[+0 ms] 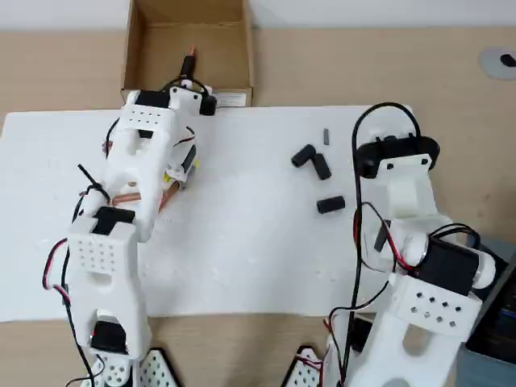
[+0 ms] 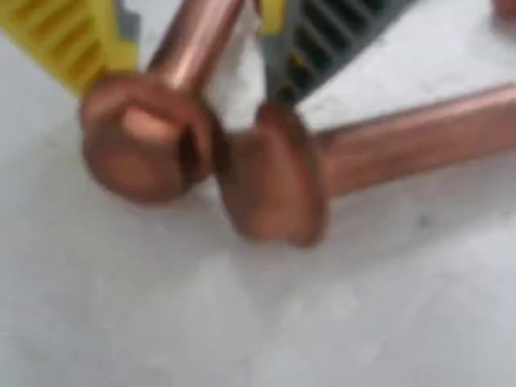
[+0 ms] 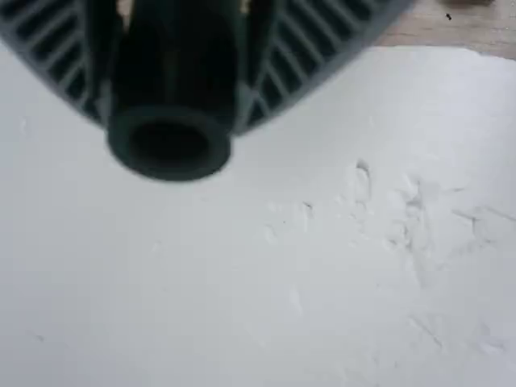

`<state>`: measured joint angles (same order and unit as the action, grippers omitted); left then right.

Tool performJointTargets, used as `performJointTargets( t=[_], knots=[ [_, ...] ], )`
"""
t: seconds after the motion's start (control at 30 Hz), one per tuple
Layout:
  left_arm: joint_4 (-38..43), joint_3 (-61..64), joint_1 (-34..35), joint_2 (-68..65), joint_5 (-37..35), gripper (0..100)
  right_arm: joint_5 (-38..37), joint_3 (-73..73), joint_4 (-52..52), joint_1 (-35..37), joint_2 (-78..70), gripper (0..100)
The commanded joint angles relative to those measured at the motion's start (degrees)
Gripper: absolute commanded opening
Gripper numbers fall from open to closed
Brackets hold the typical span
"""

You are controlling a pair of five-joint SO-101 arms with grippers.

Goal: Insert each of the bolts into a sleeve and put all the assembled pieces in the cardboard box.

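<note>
My left gripper (image 2: pixel 201 32) is open around the shaft of a copper bolt (image 2: pixel 145 145), not yet held between the yellow and the grey finger just above the white sheet. A second copper bolt (image 2: pixel 403 137) lies on the sheet with its head touching the first bolt's head. In the high view this gripper (image 1: pixel 176 179) stands at the sheet's left, in front of the cardboard box (image 1: pixel 129 56). My right gripper (image 3: pixel 181 81) is shut on a black sleeve (image 3: pixel 169 141) whose open end faces the camera. Three loose black sleeves (image 1: pixel 322 167) lie at the sheet's middle right.
One assembled piece (image 1: pixel 189 63) lies inside the box. A small dark pin (image 1: pixel 326 137) rests on the white sheet (image 1: pixel 242 266) behind the sleeves. A grey disc (image 1: pixel 500 60) sits on the wooden table at the far right. A dark bin (image 1: pixel 496 322) stands beside the right arm.
</note>
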<state>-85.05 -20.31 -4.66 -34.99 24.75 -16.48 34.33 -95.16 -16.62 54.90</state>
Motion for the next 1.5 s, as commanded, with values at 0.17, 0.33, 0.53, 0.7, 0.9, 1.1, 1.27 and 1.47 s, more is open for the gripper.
performJointTargets(
  t=[0.17, 0.33, 0.53, 0.7, 0.9, 1.1, 1.27, 1.47],
  knots=[
    [0.18, -4.84, -0.88, -4.26, 0.00, 1, 0.62, -0.13, 1.32, -0.40, 1.10, 1.0],
    [-1.14, -4.92, -1.58, -4.18, -0.18, 1, 0.62, -0.31, 1.32, -0.22, 1.10, 1.0],
    [-8.09, -10.64, -3.08, -0.40, -0.18, 1, 0.62, -0.48, 1.23, -0.22, 1.19, 1.0],
    [-12.75, -12.04, -5.98, 4.35, -5.36, 1, 0.62, -1.27, 0.88, -0.31, 1.19, 1.0],
    [-15.38, -10.64, -8.18, 12.53, -13.36, 1, 0.44, -8.57, -3.08, -0.13, 1.19, 1.0],
    [-15.38, -0.97, -9.41, 26.59, -17.14, 0, 0.18, -13.49, -6.95, -0.13, 1.19, 1.0],
    [-15.38, 6.95, -9.41, 41.19, -18.29, 0, 0.35, -14.99, -7.03, -0.13, 1.19, 1.0],
    [-15.30, 18.99, -9.23, 58.95, -18.29, 0, 0.62, -14.55, -6.77, -0.13, 1.19, 1.0]
  ],
)
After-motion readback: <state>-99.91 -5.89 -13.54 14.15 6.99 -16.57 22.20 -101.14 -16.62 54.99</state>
